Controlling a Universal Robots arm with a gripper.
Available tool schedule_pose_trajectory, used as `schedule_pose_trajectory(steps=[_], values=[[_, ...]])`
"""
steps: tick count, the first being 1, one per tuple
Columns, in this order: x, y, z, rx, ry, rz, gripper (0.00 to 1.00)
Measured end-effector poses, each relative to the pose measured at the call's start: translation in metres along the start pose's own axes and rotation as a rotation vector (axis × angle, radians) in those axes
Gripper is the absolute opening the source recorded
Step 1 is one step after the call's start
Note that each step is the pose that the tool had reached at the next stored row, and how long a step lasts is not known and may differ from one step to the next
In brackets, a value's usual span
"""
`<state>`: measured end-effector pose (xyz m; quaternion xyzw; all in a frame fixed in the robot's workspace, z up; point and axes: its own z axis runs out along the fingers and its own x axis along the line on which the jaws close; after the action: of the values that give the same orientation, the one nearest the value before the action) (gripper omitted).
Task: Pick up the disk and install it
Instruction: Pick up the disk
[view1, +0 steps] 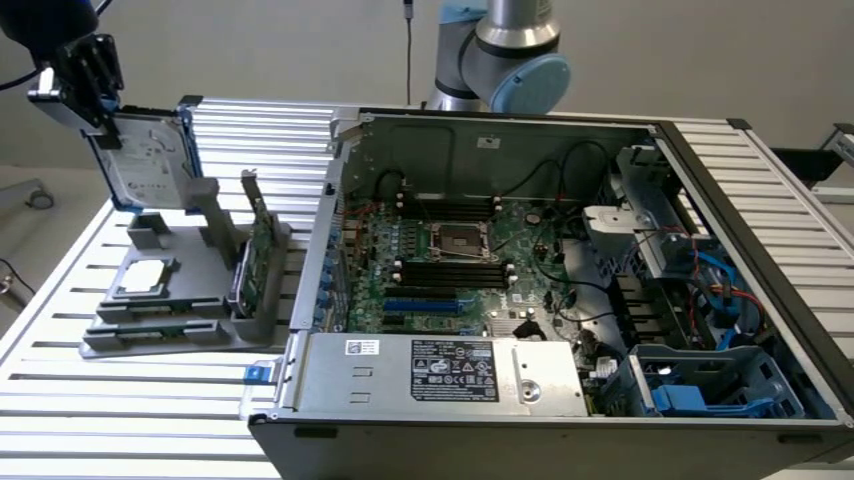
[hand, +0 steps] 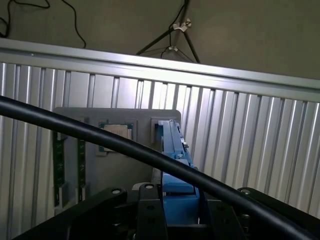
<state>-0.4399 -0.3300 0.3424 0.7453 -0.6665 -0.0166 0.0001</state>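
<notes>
The disk (view1: 147, 160), a silver-grey drive with a white label in a blue frame, hangs tilted at the exterior view's far left. Its lower end is just above the grey holder (view1: 174, 300). My gripper (view1: 94, 95) is shut on the disk's upper end. In the wrist view the blue frame of the disk (hand: 175, 160) runs edge-on between my black fingers (hand: 147, 210), with my gripper (hand: 177, 205) closed around it. Beyond it lies the grey holder (hand: 95, 165).
The holder carries a small square chip (view1: 144, 277) and an upright green card (view1: 254, 265). The open computer case (view1: 534, 270) fills the exterior view's right, with blue drive bay parts (view1: 707, 390) in its near corner. A black cable (hand: 100, 140) crosses the wrist view. The slatted metal table (view1: 120, 400) lies beneath.
</notes>
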Motion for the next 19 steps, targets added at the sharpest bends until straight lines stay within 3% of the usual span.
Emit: schedule_pose_trajectory(steps=[6,15,19], values=[[0.000,0.0001,-0.0060,0.0019,0.0001,0.000,0.33],[-0.002,0.0003,-0.0384,0.0076,0.0007,0.000,0.33],[-0.002,-0.0014,-0.0471,0.0119,0.0011,0.000,0.33]])
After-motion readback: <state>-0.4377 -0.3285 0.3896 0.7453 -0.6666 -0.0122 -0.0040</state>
